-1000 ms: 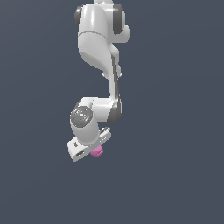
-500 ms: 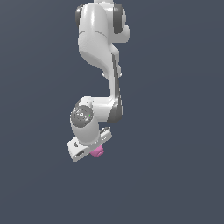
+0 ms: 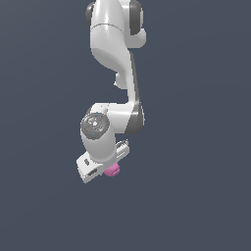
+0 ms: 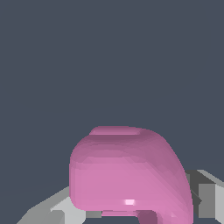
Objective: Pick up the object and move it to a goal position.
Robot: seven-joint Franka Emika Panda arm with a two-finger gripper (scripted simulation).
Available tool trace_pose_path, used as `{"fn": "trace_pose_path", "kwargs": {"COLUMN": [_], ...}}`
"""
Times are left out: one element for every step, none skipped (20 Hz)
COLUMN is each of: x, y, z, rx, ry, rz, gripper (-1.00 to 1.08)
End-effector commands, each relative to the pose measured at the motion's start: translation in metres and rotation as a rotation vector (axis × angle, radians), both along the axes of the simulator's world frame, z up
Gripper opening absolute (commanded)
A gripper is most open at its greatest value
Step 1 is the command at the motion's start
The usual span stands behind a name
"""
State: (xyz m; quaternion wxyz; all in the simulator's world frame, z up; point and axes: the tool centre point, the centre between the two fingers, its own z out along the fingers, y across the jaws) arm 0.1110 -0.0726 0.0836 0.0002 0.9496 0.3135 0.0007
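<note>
Pink and matte, a small lumpy blob (image 3: 112, 170) is seen in the exterior view tucked directly beneath the white, glossy-shelled robot arm (image 3: 113, 44), against the underside of the white gripper (image 3: 109, 169); it protrudes toward the exterior view's right of the hand, with flat grey-blue ground all round and nothing else in sight; whether the blob is resting on a surface or carried clear of one cannot be told from this view, as no shadow or contact is shown; the fingers themselves are hidden behind the hand, so how far apart they stand cannot be read here.

In the wrist view the blob (image 4: 129, 175) fills the near field; a rounded top, a flattened crest and a notch at its lower edge are shown; grey and white finger parts (image 4: 205, 197) are seen close on either side of it, apparently touching, so the jaws are judged to be closed around the blob with a wide gap, though the contact faces are covered.

The blob is judged light and rigid, with a matte skin that should not slip readily; hold is best taken across the broad flanks, clear of the notch and the sloping shoulder.

No brand, label or writing can be read anywhere.
</note>
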Motion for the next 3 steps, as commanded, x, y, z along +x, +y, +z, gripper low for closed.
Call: {"fn": "trace_pose_path", "kwargs": {"x": [0.0014,0.0017,0.0018], "y": [0.0009,0.0006,0.0005], "z": [0.0024,0.002,0.0017], "rx": [0.0,0.0,0.0], "ry": [0.002,0.002,0.002], "rz": [-0.001,-0.001,-0.001], "gripper": [-1.0,-1.0,-1.0]}}
